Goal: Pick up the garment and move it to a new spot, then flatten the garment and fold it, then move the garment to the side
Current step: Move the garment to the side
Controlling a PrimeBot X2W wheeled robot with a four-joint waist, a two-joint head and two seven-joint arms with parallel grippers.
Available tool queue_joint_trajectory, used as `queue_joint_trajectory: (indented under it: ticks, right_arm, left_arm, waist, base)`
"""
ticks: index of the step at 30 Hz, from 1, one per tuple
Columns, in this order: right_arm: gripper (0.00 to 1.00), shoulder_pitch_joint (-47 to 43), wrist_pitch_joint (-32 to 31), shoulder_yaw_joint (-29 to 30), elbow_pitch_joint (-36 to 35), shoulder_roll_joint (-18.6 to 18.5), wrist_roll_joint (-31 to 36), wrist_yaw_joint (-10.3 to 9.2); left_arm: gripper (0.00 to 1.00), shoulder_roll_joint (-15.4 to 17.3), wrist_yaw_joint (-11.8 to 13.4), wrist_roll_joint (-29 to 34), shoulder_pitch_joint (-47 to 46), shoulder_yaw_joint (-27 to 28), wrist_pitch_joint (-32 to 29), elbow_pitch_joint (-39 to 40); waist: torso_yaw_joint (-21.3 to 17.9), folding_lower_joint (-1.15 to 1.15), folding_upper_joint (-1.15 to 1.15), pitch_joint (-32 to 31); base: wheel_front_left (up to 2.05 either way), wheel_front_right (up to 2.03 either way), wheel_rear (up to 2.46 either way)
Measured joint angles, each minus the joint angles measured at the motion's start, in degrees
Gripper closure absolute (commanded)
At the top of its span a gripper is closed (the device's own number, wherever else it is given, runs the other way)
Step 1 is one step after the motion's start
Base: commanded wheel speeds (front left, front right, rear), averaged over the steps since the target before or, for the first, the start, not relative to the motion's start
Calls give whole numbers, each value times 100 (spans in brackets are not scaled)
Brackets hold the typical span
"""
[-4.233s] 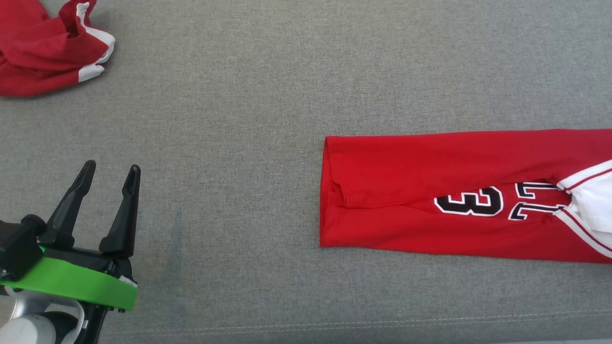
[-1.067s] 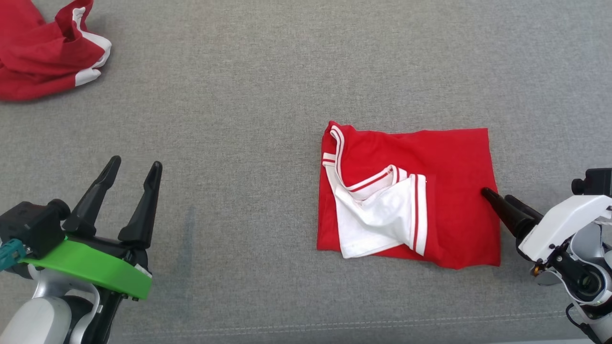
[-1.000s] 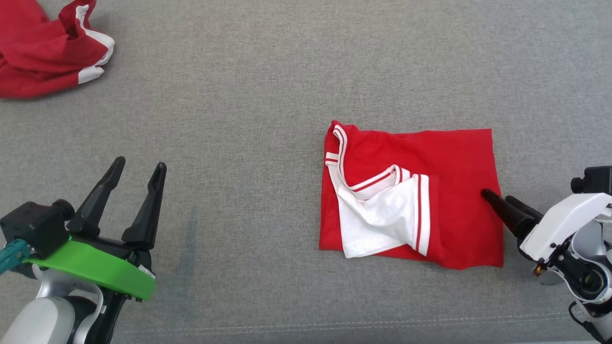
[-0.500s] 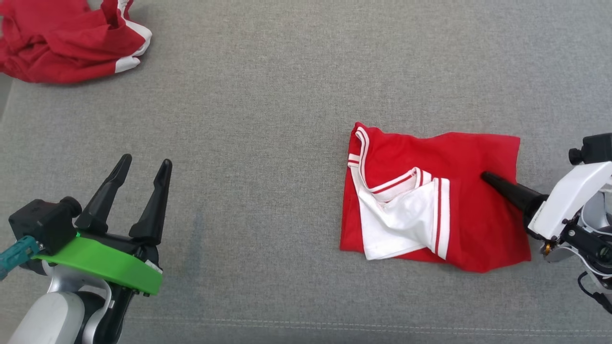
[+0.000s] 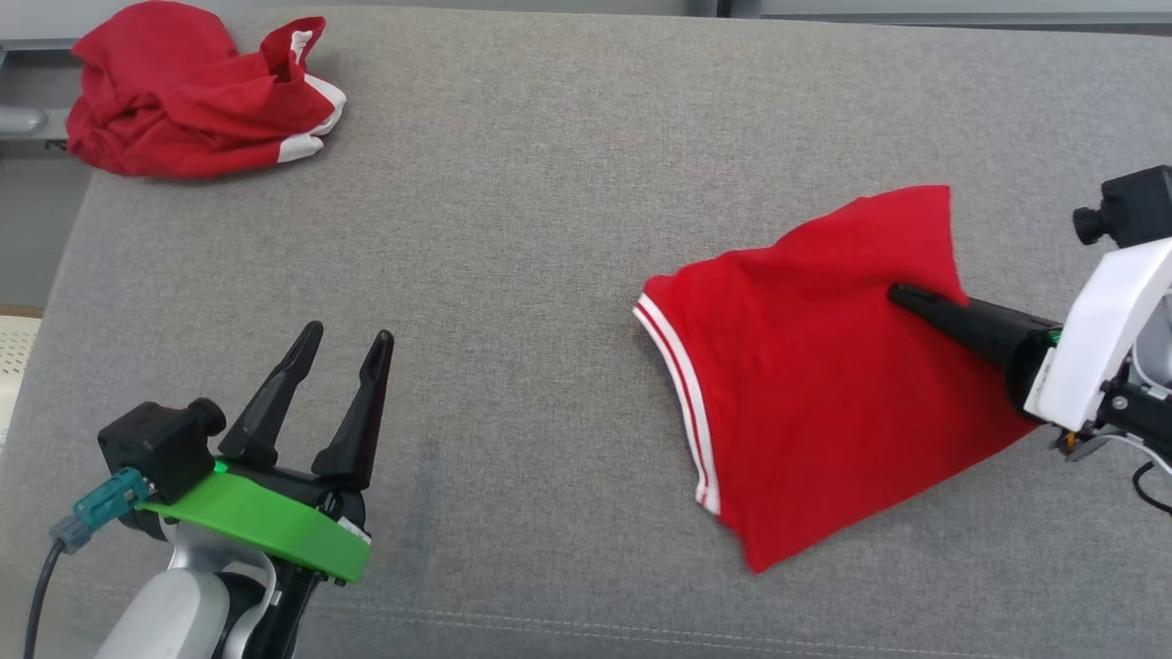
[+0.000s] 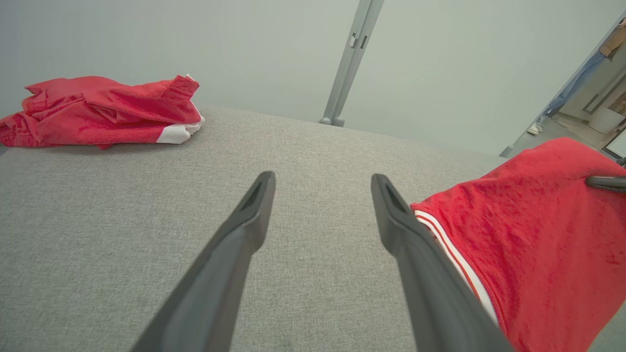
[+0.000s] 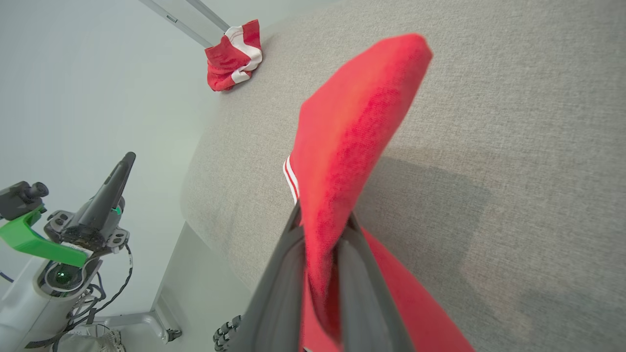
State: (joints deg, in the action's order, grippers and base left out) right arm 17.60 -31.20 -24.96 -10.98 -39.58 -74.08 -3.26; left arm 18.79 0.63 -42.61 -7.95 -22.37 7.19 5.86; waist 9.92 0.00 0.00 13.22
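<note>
The right arm reached in from the right side of the head view, its white wrist housing low and its dark fingers pointing leftward and slightly away from the robot. The right end effector (image 5: 897, 294) was clenched on the red garment (image 5: 806, 394). In the right wrist view both fingers (image 7: 288, 254) pinched a fold of the cloth, which rose above the tips and cast a shadow on the grey tabletop (image 5: 549, 229). The garment draped from that grip toward the robot's left, its white-striped hem on the left side and one corner pointing at the near edge. Whether that corner touched the surface could not be told.

The left arm stood at the lower left, forearm roughly level under a green bracket, fingers pointing away from the robot. The left end effector (image 5: 348, 336) was spread wide and held nothing. In the left wrist view its fingers (image 6: 244, 230) framed bare grey fabric, with the garment's hem just beside the right one.

A second, crumpled red garment (image 5: 183, 101) lay at the far left corner of the tabletop, close to both edges. Between it and the held garment the surface lay open. The near edge, marked by a stitched seam, ran just below the left end effector.
</note>
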Motion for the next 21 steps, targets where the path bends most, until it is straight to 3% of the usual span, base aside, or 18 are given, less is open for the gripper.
queue_joint_trajectory:
  ticks: [7,12,21]
  right_arm:
    - [100,-2,-272,259,56,-210,-153,-343]
    - [100,-13,-322,522,417,-550,-118,-392]
    - [100,337,-200,875,1047,-1032,634,-392]
  left_arm:
    - [0,88,-11,-1,133,105,46,7]
    - [0,232,-11,5,126,103,-43,225]
    - [0,595,68,120,-90,241,-322,598]
  waist:
    - [146,0,0,-8]
    - [105,0,0,226]
    - [-78,0,0,860]
  base:
    - [0,0,0]
    - [0,0,0]
    - [0,0,0]
